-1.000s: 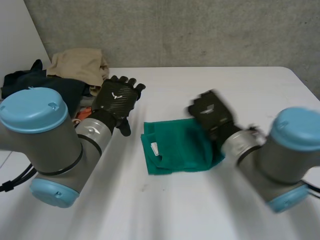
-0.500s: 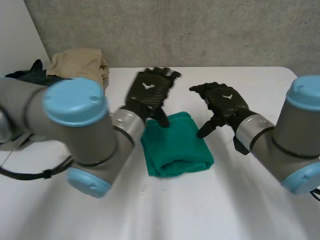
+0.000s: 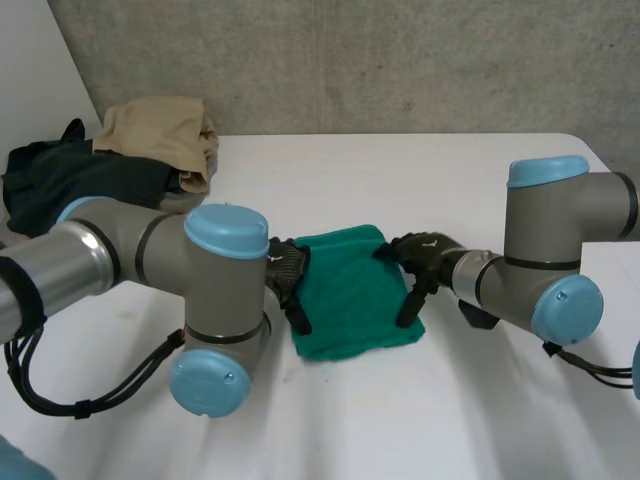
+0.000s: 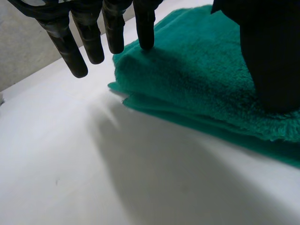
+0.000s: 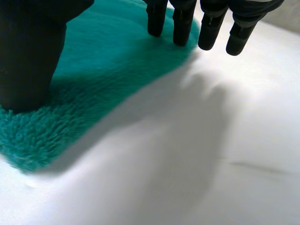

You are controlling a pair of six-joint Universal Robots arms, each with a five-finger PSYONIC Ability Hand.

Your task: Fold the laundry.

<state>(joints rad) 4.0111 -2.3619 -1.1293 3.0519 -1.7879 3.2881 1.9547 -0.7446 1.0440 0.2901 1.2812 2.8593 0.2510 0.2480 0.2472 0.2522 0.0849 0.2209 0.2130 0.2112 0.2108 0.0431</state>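
Observation:
A folded green towel [image 3: 350,290] lies in the middle of the white table [image 3: 400,420]. My left hand [image 3: 288,282] rests at the towel's left edge, open. In the left wrist view its straight fingers [image 4: 112,28] reach one corner of the towel [image 4: 201,79], one fingertip touching the pile, and its thumb [image 4: 272,56] presses down on the towel. My right hand [image 3: 424,260] is at the towel's right edge, also open. In the right wrist view its thumb [image 5: 28,61] stands on the towel [image 5: 103,61], and its fingers [image 5: 178,23] touch the towel's edge or hang just beside it.
A heap of laundry sits at the table's back left: a beige garment [image 3: 160,130] and dark clothes [image 3: 70,180]. A grey wall runs behind the table. Bare tabletop lies in front of the towel and to its right.
Both hands came down to the towel's sides: the left from the back left, the right from on top of it, opening. The towel's white tag is now folded out of sight.

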